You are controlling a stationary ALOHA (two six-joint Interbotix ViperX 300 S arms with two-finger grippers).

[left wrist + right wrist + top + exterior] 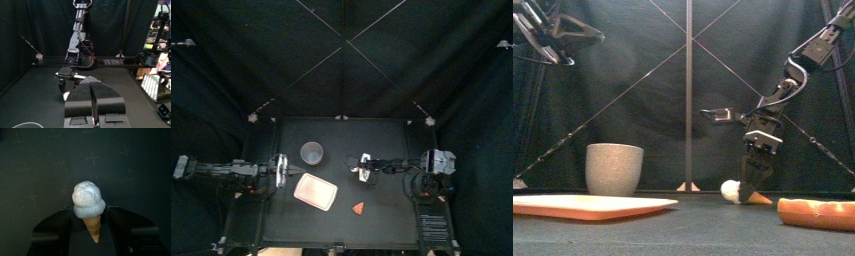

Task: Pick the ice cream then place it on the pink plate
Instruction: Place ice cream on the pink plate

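Right wrist view: you are looking down on a toy ice cream (89, 203), a rounded white scoop with a thick rim, set on a short, pointed orange cone. It lies on its side on the black worktop (40, 163), with the cone tip toward the wrist and the scoop away from it. Your right gripper (90, 209) is open around it, one jaw to each side where cone meets scoop. In the front view the ice cream sits at worktop level, scoop to the left and cone to the right, under the lowered gripper.

In the top view the ice cream is a little right of the worktop's centre, about midway between the back and front edges. The flat pink tray (315, 190) lies left of centre, nearer the front edge, turned at an angle. Bare worktop separates it from the ice cream. A tall grey speckled cup (311, 152) stands upright just behind the tray. A small orange toy food (358, 208) lies near the front edge, right of the tray and apart from it. The back strip of the worktop is bare.

Your left gripper (92, 80) rests at the left edge with its jaws pressed together, holding nothing.
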